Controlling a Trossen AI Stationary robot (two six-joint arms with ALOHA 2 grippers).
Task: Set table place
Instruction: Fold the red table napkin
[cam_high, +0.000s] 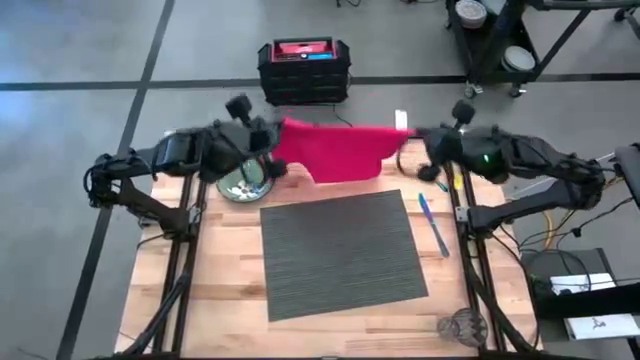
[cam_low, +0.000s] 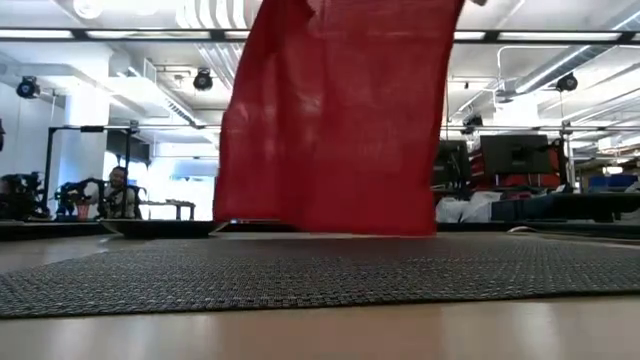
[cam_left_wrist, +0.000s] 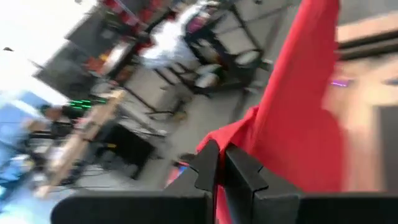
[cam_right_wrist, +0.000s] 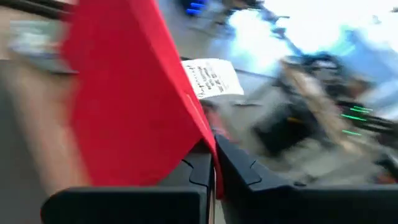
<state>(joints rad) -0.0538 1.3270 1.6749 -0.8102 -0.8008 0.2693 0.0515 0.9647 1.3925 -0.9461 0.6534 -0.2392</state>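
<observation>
The left gripper (cam_left_wrist: 221, 163) is pinching one top corner of the red napkin (cam_high: 335, 150), its fingers pressed together on the cloth, above the far left part of the table (cam_high: 230, 280). The right gripper (cam_right_wrist: 211, 165) is pinching the opposite corner in the same way, at the far right, with a white tag (cam_right_wrist: 211, 78) sticking out of the cloth beside it. Between the two grippers the napkin is hanging spread like a curtain, its lower edge just above the far edge of the dark grey placemat (cam_high: 345, 255), which is lying flat at the table's centre. The green plate (cam_high: 242, 183) is sitting under the left arm, left of the placemat. The blue utensil (cam_high: 433, 225) is lying just right of the placemat. A small clear glass (cam_high: 461, 325) is standing at the near right corner.
</observation>
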